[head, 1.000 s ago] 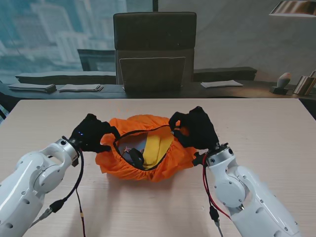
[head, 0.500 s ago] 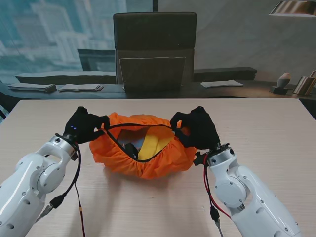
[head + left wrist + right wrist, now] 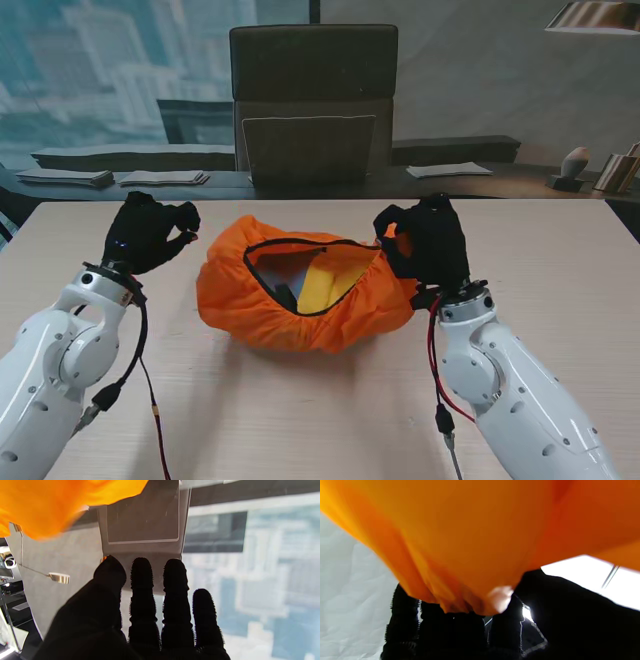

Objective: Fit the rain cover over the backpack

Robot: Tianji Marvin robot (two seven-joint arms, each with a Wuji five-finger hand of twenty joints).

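Fabric of the orange rain cover [image 3: 300, 305] sat mid-frame over the backpack [image 3: 300, 280], pinched only by the right hand [image 3: 430, 245] while the left hand [image 3: 145, 235] hovered loosely curled and empty, so the elastic hem looked liable to snap back.

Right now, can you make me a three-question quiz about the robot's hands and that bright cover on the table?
1. Where is the left hand?
A. to the left of the cover, apart from it
B. inside the cover
C. under the table

2. What colour is the cover?
A. blue
B. orange
C. green

3. What is the right hand doing?
A. lying flat on the table
B. holding a cup
C. gripping the cover's edge

Answers:
1 A: bare table shows between that hand and the cloth.
2 B: every view shows the cloth bright orange.
3 C: the right wrist view shows fingers bunched on orange cloth.
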